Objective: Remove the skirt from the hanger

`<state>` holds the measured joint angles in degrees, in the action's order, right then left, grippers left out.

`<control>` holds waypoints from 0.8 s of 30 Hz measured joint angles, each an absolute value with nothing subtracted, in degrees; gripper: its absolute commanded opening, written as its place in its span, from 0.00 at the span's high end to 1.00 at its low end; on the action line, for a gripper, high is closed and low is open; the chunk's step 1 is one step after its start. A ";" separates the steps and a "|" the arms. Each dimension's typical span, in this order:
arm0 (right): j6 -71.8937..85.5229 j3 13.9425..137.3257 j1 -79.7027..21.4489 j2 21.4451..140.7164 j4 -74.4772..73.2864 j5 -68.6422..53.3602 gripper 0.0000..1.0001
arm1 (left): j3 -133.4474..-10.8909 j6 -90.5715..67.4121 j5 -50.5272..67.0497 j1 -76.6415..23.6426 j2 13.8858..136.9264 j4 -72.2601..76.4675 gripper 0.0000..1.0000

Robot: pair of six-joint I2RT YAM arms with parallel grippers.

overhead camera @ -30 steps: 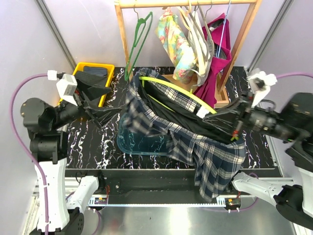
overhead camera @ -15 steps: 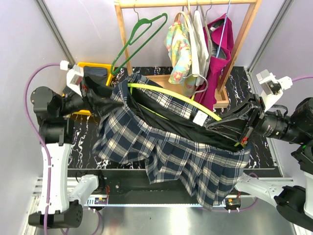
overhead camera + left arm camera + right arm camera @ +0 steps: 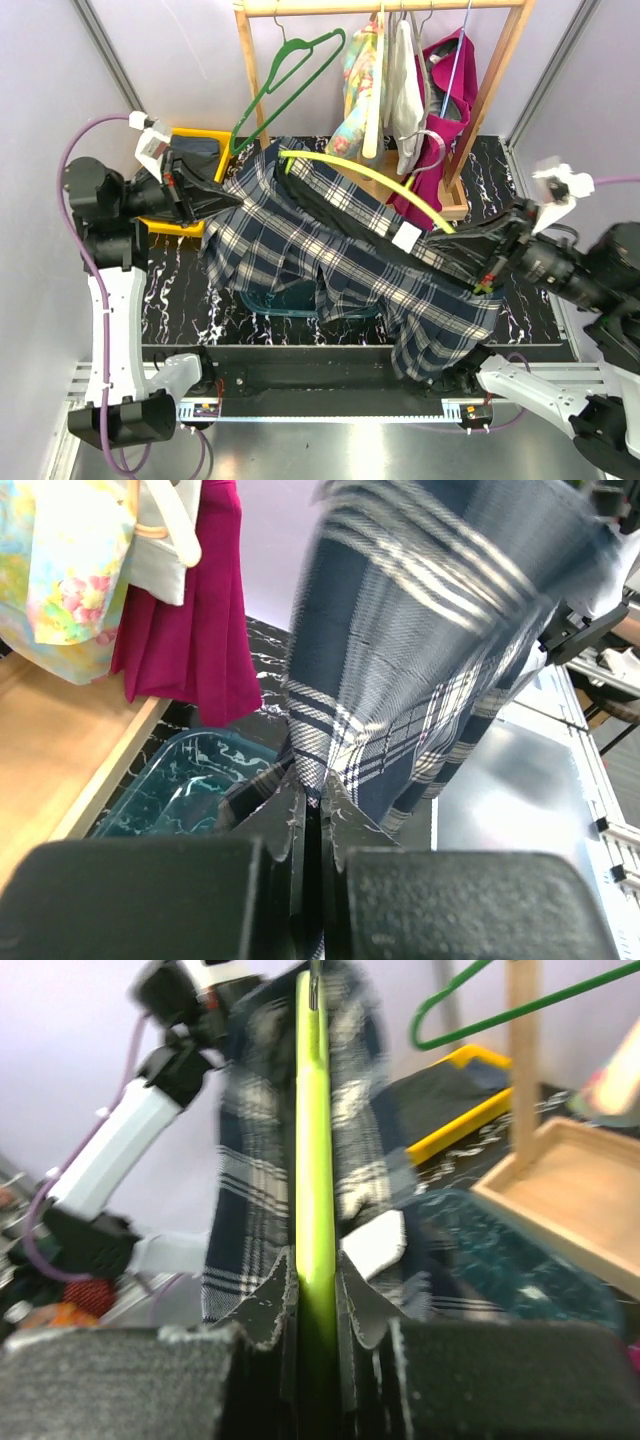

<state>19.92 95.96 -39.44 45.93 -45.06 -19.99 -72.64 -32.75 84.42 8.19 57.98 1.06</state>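
A navy and white plaid skirt point(image 3: 340, 260) hangs stretched between both arms above the table, still draped on a yellow-green hanger point(image 3: 370, 180). My left gripper point(image 3: 225, 197) is shut on the skirt's left edge. In the left wrist view the plaid cloth point(image 3: 420, 630) rises from the pinched tips of the gripper point(image 3: 312, 795). My right gripper point(image 3: 450, 240) is shut on the hanger's right end. In the right wrist view the green bar point(image 3: 312, 1110) runs straight out from between the jaws of the gripper point(image 3: 312, 1280), with the skirt point(image 3: 250, 1180) around it.
A wooden clothes rack point(image 3: 255, 80) stands at the back with a green hanger point(image 3: 285, 75), a floral garment point(image 3: 360, 90) and a magenta one point(image 3: 440, 150). A yellow bin point(image 3: 190, 140) sits back left. A teal tub point(image 3: 290, 298) lies under the skirt.
My left gripper has moved down a little and shut on the skirt's edge. The right gripper kept its hold on the hanger.
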 measured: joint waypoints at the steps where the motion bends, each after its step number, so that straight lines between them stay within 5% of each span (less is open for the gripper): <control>1: 19.27 95.96 -39.46 45.19 -45.15 -18.15 1.00 | -72.93 -32.60 85.27 9.04 57.60 0.82 1.00; 24: 9.74 94.91 -53.60 28.71 -42.39 16.56 1.00 | -71.33 -21.34 89.76 16.67 51.79 -15.03 0.98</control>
